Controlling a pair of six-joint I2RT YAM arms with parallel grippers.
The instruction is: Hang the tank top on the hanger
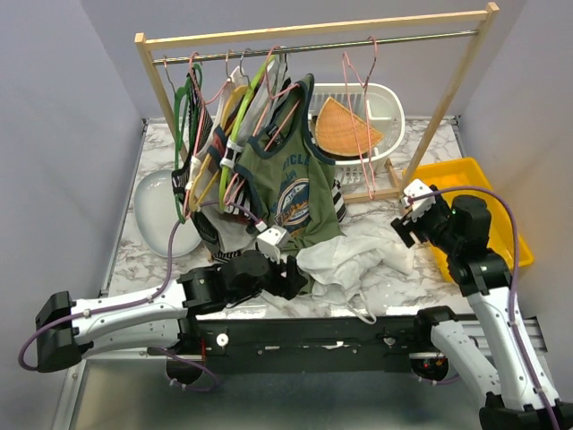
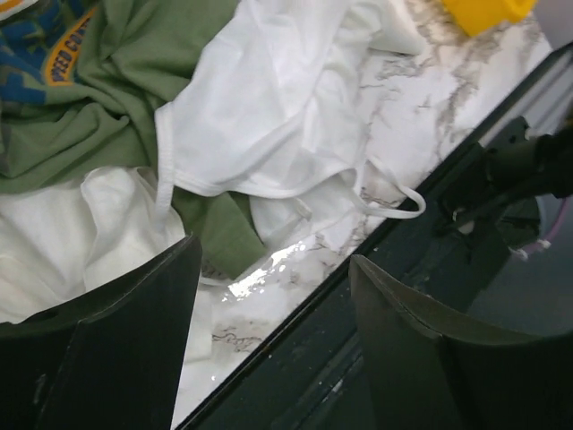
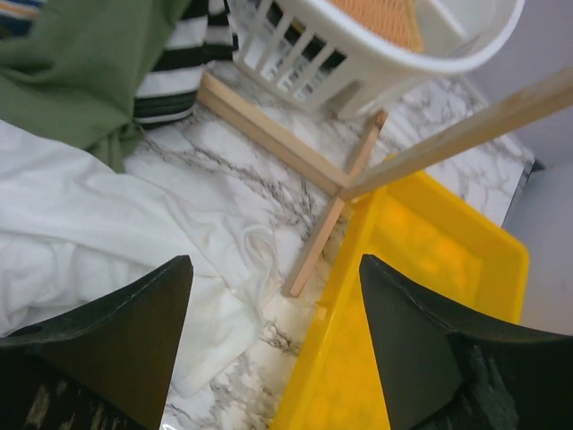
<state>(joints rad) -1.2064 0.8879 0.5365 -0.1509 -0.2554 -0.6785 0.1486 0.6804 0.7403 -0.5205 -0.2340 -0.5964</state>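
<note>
Your tank top lies crumpled by the near edge, right of centre. Both claws gape empty: the left gripper at its left side, the right gripper toward the right edge. Pinch one strap, not bunched cloth. The pink hanger hangs at the back.

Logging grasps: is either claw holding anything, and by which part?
Nothing is held: left claw and right claw both gape open, empty, near the tank top.

We log bright, even overhead light, shadows soft. Glare patch on table near edge in left wrist view. Tank top nearly washed out, folds faint. Left hand and right hand dark, slightly soft.
</note>
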